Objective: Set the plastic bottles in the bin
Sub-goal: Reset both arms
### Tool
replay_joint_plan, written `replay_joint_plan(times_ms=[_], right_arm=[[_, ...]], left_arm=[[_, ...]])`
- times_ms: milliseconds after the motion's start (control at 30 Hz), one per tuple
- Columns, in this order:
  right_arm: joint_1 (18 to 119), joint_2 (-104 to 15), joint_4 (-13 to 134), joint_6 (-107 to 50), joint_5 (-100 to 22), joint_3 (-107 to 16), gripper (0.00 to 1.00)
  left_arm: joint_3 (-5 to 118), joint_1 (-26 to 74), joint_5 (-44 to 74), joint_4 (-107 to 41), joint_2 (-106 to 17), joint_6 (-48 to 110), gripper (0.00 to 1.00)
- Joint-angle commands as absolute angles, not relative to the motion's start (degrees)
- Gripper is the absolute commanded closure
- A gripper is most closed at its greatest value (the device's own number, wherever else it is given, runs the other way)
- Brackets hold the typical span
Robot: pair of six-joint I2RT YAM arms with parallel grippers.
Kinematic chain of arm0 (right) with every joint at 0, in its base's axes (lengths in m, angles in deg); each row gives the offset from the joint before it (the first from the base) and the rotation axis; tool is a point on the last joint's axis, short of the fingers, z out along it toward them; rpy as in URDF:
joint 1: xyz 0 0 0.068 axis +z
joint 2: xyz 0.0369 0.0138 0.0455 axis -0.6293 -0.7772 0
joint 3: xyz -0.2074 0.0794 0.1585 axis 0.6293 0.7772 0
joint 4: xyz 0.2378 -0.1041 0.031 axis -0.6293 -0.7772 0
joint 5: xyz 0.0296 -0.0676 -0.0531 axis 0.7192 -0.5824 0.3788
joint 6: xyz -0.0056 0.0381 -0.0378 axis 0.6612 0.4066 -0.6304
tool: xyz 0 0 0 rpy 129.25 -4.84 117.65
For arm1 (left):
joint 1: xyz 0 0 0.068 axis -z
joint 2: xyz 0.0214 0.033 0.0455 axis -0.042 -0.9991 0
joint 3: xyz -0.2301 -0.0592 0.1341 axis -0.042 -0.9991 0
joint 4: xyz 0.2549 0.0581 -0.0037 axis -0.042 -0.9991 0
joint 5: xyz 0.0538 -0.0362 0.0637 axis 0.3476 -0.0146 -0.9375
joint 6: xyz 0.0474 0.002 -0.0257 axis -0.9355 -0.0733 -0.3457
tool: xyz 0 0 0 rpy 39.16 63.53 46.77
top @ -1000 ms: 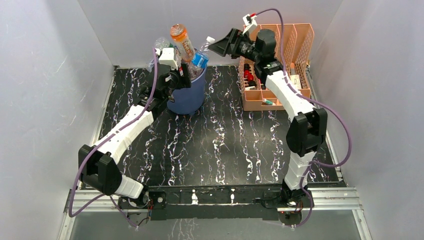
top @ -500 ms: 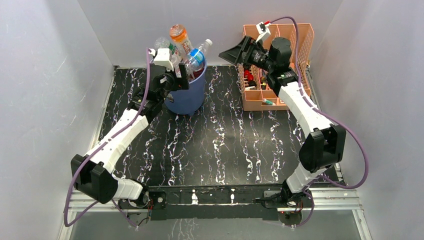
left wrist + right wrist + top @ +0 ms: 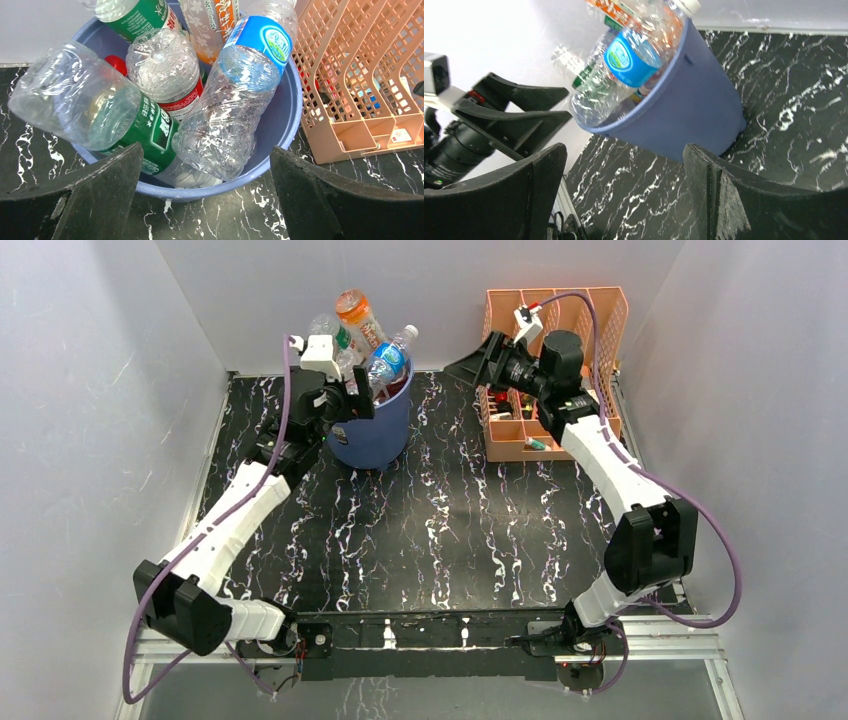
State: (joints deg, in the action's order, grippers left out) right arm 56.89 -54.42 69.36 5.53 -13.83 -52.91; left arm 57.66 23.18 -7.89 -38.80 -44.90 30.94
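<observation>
My left tool (image 3: 350,400) hangs released, jaws spread wide with nothing between them, just beside the near-left rim of the bin (image 3: 378,440). The bin stands on the far-left part of the surface (image 3: 450,530), close to its far edge. The plastic bottles (image 3: 200,100) are piled inside it, heaped above the rim.

A crumpled clear bottle with a blue label (image 3: 235,95) leans against the right wall. Its label carries an oval logo and small characters I cannot read. Beside it a clear bottle with a red band (image 3: 165,65) shows its base. At the left, a clear bottle with a green label (image 3: 100,110) overhangs the rim; its white characters are too distorted to read. An orange bottle (image 3: 212,15) with a flowered white label and a second green-labelled bottle (image 3: 135,12) stand behind them.

My right tool (image 3: 468,355) is also released and empty, raised in front of the peach organizer (image 3: 590,330) at the far-right corner and facing the bin.
</observation>
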Motion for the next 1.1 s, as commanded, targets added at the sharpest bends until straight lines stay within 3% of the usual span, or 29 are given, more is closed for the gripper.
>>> replay_joint_plan(times_ms=[0, 400, 633, 900, 1067], right_arm=[[55.90, -48.56, 68.37, 2.42, -14.65, -50.50, 0.02], [54.81, -35.63, 55.52, -6.89, -25.40, -39.11, 0.02], [54.78, -24.20, 50.20, -14.37, -45.53, -28.18, 0.02], [54.68, -7.91, 60.97, -20.93, -63.32, -7.59, 0.02], [54.51, -3.73, 68.06, -22.19, -70.61, 2.08, 0.02]], left_arm=[[60.57, 22.82, -8.84, -41.18, -38.72, 30.57, 0.02], [58.11, 22.82, -14.08, -51.33, -28.23, 33.42, 0.02], [49.62, 22.73, -16.73, -55.70, -22.73, 38.19, 0.02], [31.63, 22.50, -20.28, -45.72, -21.81, 40.55, 0.02], [24.47, 20.17, -23.34, -37.59, -26.76, 40.33, 0.02]])
